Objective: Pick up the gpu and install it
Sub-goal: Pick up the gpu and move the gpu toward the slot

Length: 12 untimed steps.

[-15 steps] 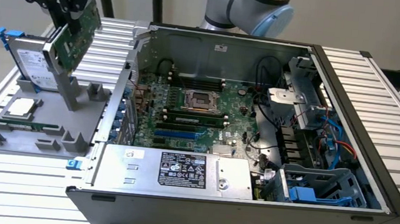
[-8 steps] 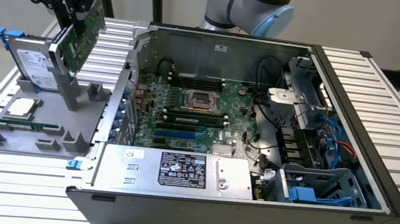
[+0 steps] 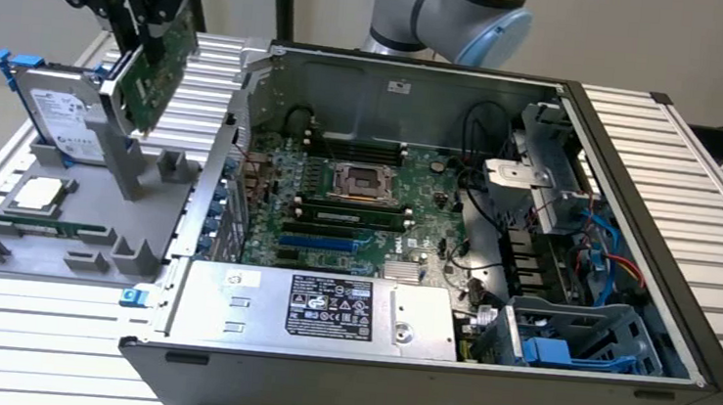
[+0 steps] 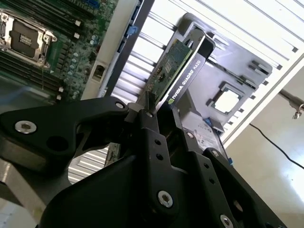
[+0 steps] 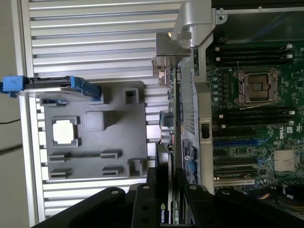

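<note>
A slatted metal table bears an open computer case and a grey tray. In the exterior view, the gripper pinches the gpu, tilted and lifted above the tray. In the second wrist view, the fingers clamp its edge. In the first wrist view, it hangs between the tray and the motherboard. I judge this is the carrying step; seating needs exact alignment with a slot.

Counted 1 gpu, clamped in the 1 tool. 1 hard drive stood just beside the tool. Below the tool, 1 grey tray held 1 processor chip and 1 memory stick. Farther from the tool, 1 open computer case held 1 motherboard and 1 power supply. 1 bench carried everything.
</note>
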Each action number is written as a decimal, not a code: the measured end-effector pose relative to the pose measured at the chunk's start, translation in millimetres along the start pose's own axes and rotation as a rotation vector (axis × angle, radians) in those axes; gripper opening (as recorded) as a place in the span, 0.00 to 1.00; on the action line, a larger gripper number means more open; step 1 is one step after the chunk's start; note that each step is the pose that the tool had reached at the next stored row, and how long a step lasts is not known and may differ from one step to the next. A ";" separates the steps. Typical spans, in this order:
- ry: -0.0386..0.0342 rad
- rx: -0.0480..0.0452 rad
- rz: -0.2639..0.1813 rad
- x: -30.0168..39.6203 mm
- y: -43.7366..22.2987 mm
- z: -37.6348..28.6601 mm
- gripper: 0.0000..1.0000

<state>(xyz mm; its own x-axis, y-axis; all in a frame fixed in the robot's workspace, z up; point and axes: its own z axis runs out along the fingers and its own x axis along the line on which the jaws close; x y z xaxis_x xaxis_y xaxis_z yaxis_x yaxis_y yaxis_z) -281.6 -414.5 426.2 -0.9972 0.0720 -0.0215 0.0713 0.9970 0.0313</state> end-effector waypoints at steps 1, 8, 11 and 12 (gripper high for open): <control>0.0001 0.0001 0.000 -1.1 0.1 0.0 0.00; 0.0001 0.0001 0.000 -8.8 0.6 0.2 0.00; 0.0000 0.0000 0.000 -12.4 0.9 0.3 0.00; 0.0000 0.0000 0.000 -13.8 1.0 0.3 0.00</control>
<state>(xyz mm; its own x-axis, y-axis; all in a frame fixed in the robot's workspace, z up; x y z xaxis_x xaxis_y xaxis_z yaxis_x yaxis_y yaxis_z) -267.7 -414.5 426.2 -0.9972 0.0720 -0.0215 0.0713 0.9970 0.0313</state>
